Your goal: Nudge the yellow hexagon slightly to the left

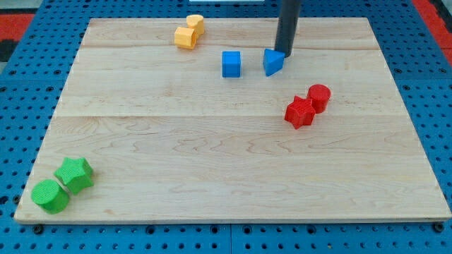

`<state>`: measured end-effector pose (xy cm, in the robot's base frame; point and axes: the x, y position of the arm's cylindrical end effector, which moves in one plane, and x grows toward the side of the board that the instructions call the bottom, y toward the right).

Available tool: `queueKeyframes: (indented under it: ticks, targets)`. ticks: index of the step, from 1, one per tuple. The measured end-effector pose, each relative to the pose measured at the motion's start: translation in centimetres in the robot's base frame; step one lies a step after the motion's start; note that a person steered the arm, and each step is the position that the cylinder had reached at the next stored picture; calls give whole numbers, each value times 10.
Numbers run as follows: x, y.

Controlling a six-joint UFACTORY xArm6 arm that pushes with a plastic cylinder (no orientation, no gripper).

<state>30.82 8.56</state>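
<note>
Two yellow blocks sit touching near the view's top, left of centre: the lower left one looks like a hexagon, the smaller upper right one is rounder. My tip comes down from the view's top and touches the upper right edge of a blue triangular block. The tip is well to the right of the yellow blocks, with a blue cube between them.
A red star-like block and a red cylinder touch at the right of centre. A green star-like block and a green cylinder sit at the bottom left corner of the wooden board.
</note>
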Motion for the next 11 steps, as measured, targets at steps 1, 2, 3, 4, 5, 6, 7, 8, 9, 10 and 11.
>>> queueKeyframes:
  ticks: [1,2,3,4,5,6,7,8,9,10,11]
  targets:
    - [3,-69]
    - [-8,-87]
    - [-35,-97]
    - [-33,-159]
    - [-33,-218]
    - [-44,-241]
    - [-62,-252]
    - [-72,-235]
    - [-82,-246]
    - [-86,-258]
    - [-86,-258]
